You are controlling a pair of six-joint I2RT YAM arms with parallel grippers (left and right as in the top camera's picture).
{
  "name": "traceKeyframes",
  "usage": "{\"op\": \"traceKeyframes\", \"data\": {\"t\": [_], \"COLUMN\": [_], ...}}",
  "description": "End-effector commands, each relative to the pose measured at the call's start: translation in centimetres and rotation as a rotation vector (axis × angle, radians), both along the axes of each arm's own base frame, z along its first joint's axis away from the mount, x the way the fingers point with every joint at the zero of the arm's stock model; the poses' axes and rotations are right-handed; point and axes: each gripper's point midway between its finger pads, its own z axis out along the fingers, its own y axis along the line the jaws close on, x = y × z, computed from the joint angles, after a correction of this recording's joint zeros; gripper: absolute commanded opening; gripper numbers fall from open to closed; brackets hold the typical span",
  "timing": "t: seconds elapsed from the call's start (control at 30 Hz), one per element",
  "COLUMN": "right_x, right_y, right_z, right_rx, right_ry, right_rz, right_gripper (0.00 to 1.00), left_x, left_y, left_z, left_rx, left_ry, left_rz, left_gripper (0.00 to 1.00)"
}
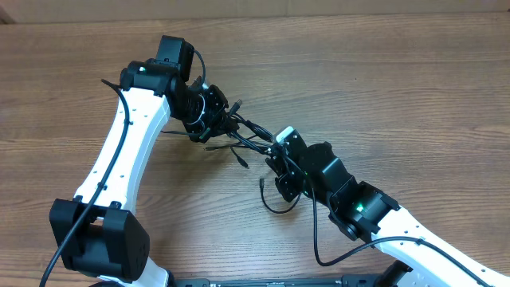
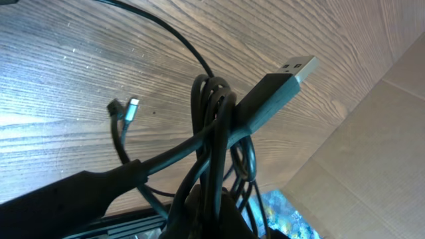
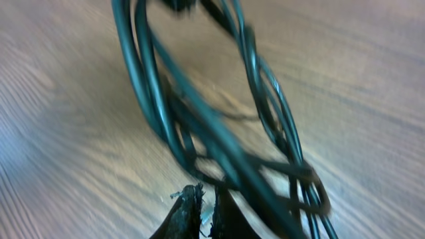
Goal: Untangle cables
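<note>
The cables [image 1: 249, 131] are a tangle of thin black cords stretched between my two grippers above the wooden table. My left gripper [image 1: 209, 113] is shut on one end of the bundle. In the left wrist view its dark fingers [image 2: 212, 216] clamp several strands, a black USB plug with a silver tip [image 2: 279, 85] sticks up to the right, and a small silver-tipped plug [image 2: 133, 107] hangs on the left. My right gripper [image 1: 279, 155] holds the other end. In the blurred right wrist view its fingers [image 3: 204, 207] are pressed nearly together under the twisted strands [image 3: 219, 126].
A loose loop of cable [image 1: 275, 206] with a small plug hangs in the air by the right gripper. Short plug ends [image 1: 239, 158] dangle under the bundle. A cardboard box edge [image 2: 372, 153] shows at the right of the left wrist view.
</note>
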Motion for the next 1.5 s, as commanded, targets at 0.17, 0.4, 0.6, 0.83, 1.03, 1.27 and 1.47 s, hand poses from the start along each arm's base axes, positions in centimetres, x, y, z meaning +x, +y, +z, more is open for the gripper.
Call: {"op": "traceKeyframes", "data": {"t": [0.17, 0.4, 0.6, 0.83, 1.03, 1.27, 1.47], "right_x": [0.7, 1.3, 1.4, 1.6, 0.9, 2.1, 2.4], "right_y": [-1.0, -1.0, -1.3, -0.9, 1.3, 0.1, -0.2], "right_z": [-0.3, 0.4, 0.3, 0.8, 2.4, 2.3, 2.3], "right_rx": [-0.075, -0.088, -0.130, -0.126, -0.015, -0.050, -0.052], "right_ry": [-0.046, -0.107, -0.134, -0.164, -0.182, -0.205, -0.204], "right_rz": [-0.019, -0.011, 0.007, 0.025, 0.118, 0.048, 0.036], "right_gripper": [0.08, 0.31, 0.41, 0.41, 0.38, 0.37, 0.34], "left_x": [0.1, 0.2, 1.2, 2.6, 2.0, 0.7, 0.6], "left_y": [0.2, 0.3, 1.9, 3.8, 1.6, -1.0, -1.6], "left_z": [0.5, 0.6, 0.5, 0.7, 1.6, 2.2, 2.8], "left_rx": [-0.041, -0.045, -0.014, -0.017, -0.097, -0.153, -0.200], "left_ry": [-0.038, -0.107, -0.179, -0.237, -0.232, -0.283, -0.299], "left_rz": [-0.052, -0.130, -0.152, -0.133, -0.163, -0.290, -0.309], "left_gripper": [0.04, 0.04, 0.04, 0.04, 0.04, 0.04, 0.04]}}
